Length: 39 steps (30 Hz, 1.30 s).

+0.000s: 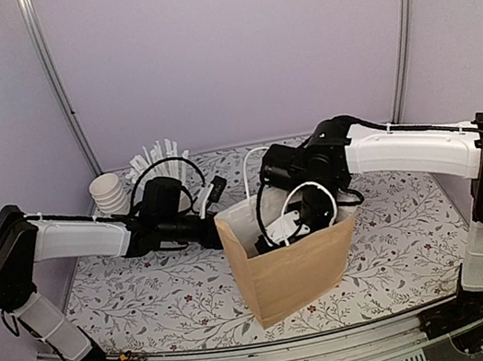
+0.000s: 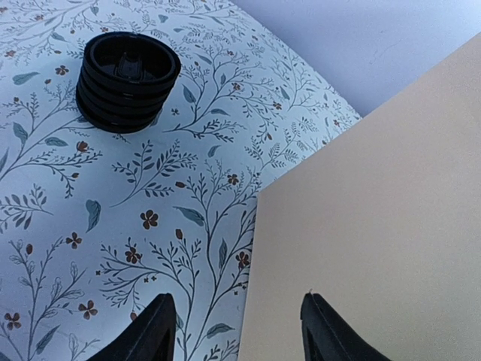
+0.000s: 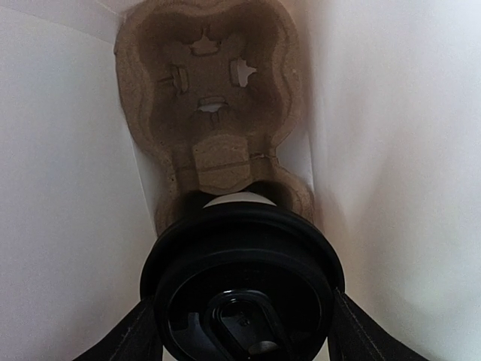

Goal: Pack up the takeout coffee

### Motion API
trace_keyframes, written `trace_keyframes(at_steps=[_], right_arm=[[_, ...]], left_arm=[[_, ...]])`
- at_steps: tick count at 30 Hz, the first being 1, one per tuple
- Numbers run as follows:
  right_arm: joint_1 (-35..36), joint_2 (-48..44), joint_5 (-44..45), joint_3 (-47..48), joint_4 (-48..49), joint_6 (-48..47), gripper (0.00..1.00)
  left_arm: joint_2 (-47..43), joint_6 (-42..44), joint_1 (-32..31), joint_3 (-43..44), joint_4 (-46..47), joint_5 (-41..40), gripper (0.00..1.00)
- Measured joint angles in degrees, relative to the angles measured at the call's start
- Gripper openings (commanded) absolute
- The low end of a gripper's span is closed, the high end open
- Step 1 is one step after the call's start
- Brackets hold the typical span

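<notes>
On the floral-print table [image 1: 403, 245] a brown paper bag [image 1: 295, 274] stands upright. Its corner edge runs up between the spread fingers [image 2: 154, 331] of the left gripper [image 2: 234, 299], which pinch nothing; whether either finger touches the bag wall cannot be told. The right gripper [image 3: 240, 304] reaches down inside the bag, with white inner walls on either side of its fingers [image 3: 131, 338]. Beyond the fingertips, on the bag's floor, lies a moulded pulp cup carrier [image 3: 210, 98]. The takeout coffee [image 3: 240, 256] sits between those fingers, which press on opposite sides of its lid. The lid is round, glossy black, with a raised rim and a moulded sip tab. Only a sliver of the white cup shows past the lid's far edge, over the carrier's nearest pocket. A stack of black lids [image 2: 128, 79] stands well beyond the left gripper's left finger.
</notes>
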Motion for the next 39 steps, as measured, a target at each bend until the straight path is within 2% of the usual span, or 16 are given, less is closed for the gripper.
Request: trace_keyframes(at_steps=[2,6,11,18,25,30,34,39], right_arm=[[0.00,0.79,0.00,2.36,-2.01,0.04,0.71],[0.00,2.34,-0.66,9.03,-4.96,0.76,0.91],[0.00,2.47,-2.03,14.93,-5.64,1.46,0.99],[0.00,2.47,-3.10,15.21,-6.45,2.10,0.99],[0.00,1.57,-3.65,16.02,-6.43,2.49,0.99],[0.00,-1.29,-3.96,16.68,-5.86,2.45,0.98],[0.00,-2.89,-3.52,18.47,-5.44,2.23,0.98],[0.00,-3.45,-1.97,23.10,-4.31,1.92,0.99]], left_arm=[[0.00,-0.02,0.00,0.02,-0.09,-0.07,0.59],[-0.02,-0.22,0.02,0.00,-0.07,-0.15,0.59],[-0.04,-0.66,0.02,0.00,-0.02,-0.24,0.59],[-2.08,-0.37,0.02,0.04,-2.29,-1.11,0.60],[-11.34,1.42,0.07,2.67,-9.99,-6.40,0.62],[-19.26,2.75,0.09,8.46,-15.89,-10.64,0.63],[-21.29,2.86,0.00,13.44,-17.99,-11.17,0.63],[-21.44,3.02,-1.51,15.45,-19.58,-10.84,0.64]])
